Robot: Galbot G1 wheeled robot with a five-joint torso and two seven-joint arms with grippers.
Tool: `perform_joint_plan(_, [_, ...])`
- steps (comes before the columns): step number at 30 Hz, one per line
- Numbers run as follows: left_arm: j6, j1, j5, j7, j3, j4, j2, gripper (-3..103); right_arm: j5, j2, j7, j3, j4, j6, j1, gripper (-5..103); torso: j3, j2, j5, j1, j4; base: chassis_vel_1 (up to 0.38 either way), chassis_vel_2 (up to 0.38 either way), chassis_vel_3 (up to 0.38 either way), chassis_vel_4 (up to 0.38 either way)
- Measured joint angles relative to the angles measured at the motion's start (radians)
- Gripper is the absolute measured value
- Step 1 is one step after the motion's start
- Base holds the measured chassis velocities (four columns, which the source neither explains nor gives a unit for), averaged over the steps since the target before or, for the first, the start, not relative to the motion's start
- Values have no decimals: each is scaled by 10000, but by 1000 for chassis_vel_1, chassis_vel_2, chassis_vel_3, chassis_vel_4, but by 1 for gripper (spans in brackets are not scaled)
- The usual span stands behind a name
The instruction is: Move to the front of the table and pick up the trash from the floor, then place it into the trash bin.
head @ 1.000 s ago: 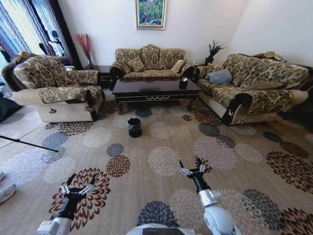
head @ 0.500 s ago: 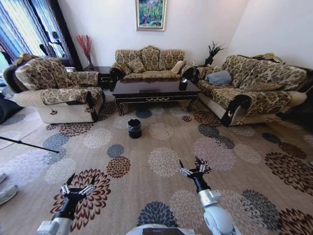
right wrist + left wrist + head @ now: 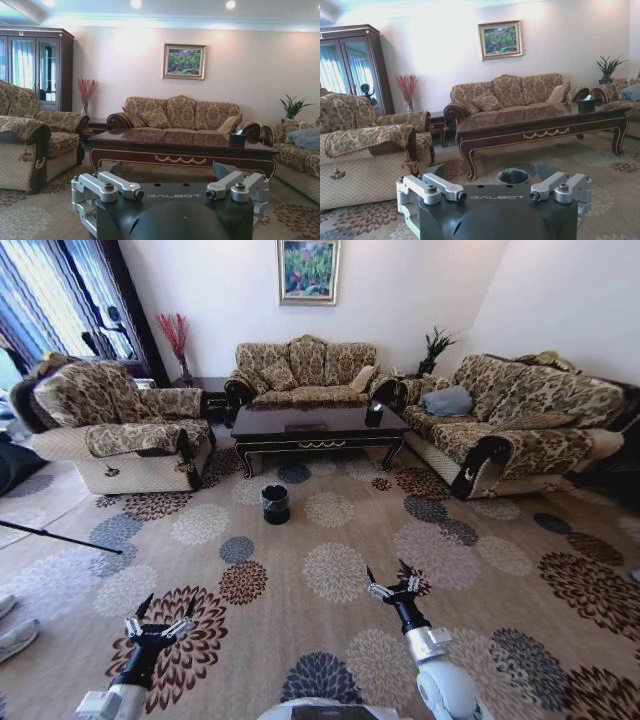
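Observation:
The dark-brown table [image 3: 318,426] stands across the room in front of the back sofa, also seen in the wrist views [image 3: 540,131] [image 3: 180,145]. The black trash bin [image 3: 275,503] sits on the flowered carpet floor [image 3: 335,570] just before the table's left half; its rim [image 3: 513,175] peeks over the left gripper. The trash is out of view. My left gripper [image 3: 158,625] and right gripper [image 3: 393,585] are held high over the carpet near me, both open and holding nothing.
An armchair [image 3: 115,425] flanks the table on the left, and a long sofa [image 3: 520,415] on the right. A black tissue box [image 3: 375,412] stands on the table. A dark rod [image 3: 55,535] lies on the floor at far left. Open carpet stretches between me and the bin.
The whole head picture has shifted slightly, so the camera has moved a little. Both arms hold the same pose, grippers still open.

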Motion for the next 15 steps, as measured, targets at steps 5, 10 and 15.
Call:
perform_joint_plan(5, [0,0,0,0,0,0,0,100,0,0,0,0,0,0,0,100,0,-2,0,0,0,0,0,0,0])
perform_joint_plan(10, [0,0,0,0,0,0,0,100,0,0,0,0,0,0,0,100,-13,-30,0,-12,0,0,0,0,0])
perform_joint_plan(15, [0,0,0,0,0,0,0,100,0,0,0,0,0,0,0,100,-28,-55,0,-24,0,0,0,0,0])
